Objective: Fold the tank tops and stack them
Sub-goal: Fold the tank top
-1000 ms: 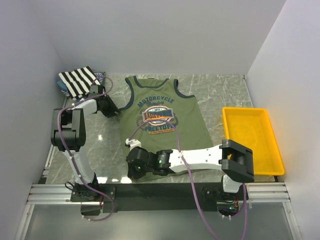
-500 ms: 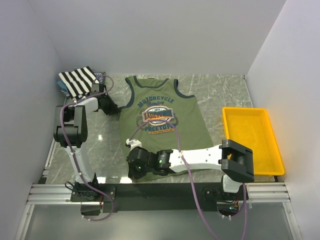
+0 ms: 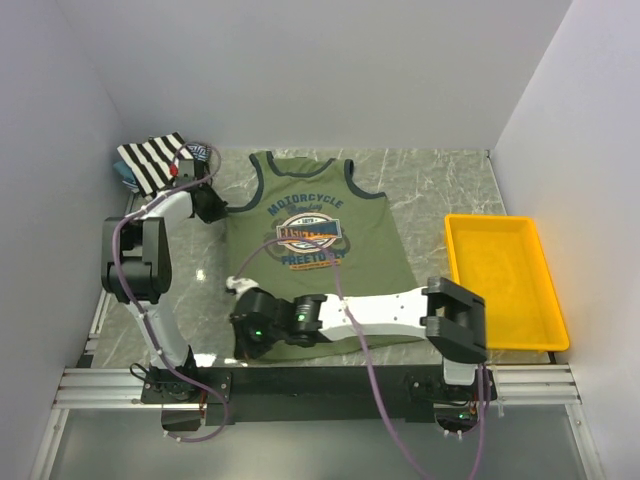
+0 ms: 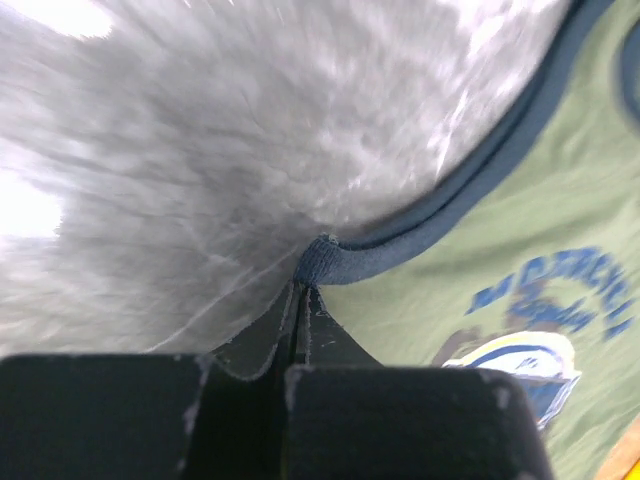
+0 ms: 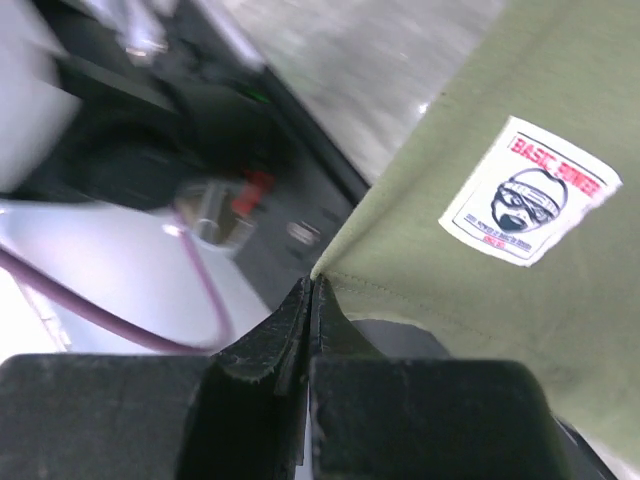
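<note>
The olive green tank top lies flat, print up, in the middle of the table. My left gripper is shut on the navy trim at the shirt's left armhole, and the left wrist view shows its fingertips pinching that edge. My right gripper is shut on the near left hem corner, which is lifted off the table. A white label shows on the upper side there. The black-and-white striped tank top lies folded at the far left corner on blue patterned cloth.
A yellow plastic tray stands at the right edge of the table. White walls close in the back and both sides. The right arm stretches low across the near edge, over the shirt's hem.
The left gripper has closed on the armhole trim. The right gripper has moved left with the hem corner, and most of the olive shirt has shifted left.
</note>
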`<state>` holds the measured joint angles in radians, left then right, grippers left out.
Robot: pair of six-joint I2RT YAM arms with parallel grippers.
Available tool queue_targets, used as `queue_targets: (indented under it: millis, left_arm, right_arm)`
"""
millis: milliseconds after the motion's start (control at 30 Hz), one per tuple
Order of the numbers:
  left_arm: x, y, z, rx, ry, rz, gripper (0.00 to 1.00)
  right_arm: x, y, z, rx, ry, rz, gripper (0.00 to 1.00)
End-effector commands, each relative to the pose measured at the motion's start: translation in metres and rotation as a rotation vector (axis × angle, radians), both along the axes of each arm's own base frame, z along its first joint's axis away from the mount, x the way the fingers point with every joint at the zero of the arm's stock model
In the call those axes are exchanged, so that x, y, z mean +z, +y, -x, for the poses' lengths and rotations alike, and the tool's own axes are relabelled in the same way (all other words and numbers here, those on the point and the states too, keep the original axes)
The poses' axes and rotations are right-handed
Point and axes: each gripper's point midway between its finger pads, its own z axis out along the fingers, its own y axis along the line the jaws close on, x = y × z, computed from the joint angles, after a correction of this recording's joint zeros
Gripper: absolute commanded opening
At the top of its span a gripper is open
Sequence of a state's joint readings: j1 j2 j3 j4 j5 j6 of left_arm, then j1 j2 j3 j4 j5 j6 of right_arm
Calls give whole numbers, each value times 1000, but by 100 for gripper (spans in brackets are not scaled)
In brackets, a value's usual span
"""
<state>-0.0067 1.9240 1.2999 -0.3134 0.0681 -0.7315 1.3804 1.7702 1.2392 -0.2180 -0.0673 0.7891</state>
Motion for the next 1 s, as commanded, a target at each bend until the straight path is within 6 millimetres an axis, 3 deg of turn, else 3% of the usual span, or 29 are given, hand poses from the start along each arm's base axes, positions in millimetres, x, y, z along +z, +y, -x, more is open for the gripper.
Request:
queue_targets:
  millis: [0,33,233,333,467,600,633,700,833,867,967]
  left_arm:
    - [42,37,-13,133,-108,-74,1]
    - [41,43,-12,146,-103,-76,1]
    - [37,49,-10,158,-98,-70,1]
    - [48,47,-12,162,-133,-53,1]
    - [73,35,-23,149,-190,-24,1]
    - [83,0,-36,95,-198,-33,0]
    - [82,-15,-36,72,-187,-33,1]
    - [78,-37,-43,42,-183,-29,1]
    - [67,-73,-50,-7,-170,-24,1]
    - [62,-81,-53,-17,-163,-25,0]
    - [54,-107,-54,-57,-155,-30,1]
  right_arm:
    - [26,37,25,130,18,-74,0]
    - [18,41,26,136,27,-62,0]
    - [19,55,28,156,33,-73,0]
    - [29,53,19,130,6,-92,0]
    - [31,31,-3,49,-4,-97,0]
    - [27,-3,-23,-59,10,-104,0]
    - [36,-11,-27,-79,6,-129,0]
    - [15,-39,-32,-146,18,-86,0]
    - [8,-61,-39,-215,25,-90,0]
    - [-4,-71,-37,-234,43,-70,0]
    - [-13,-83,-34,-263,62,-68,0]
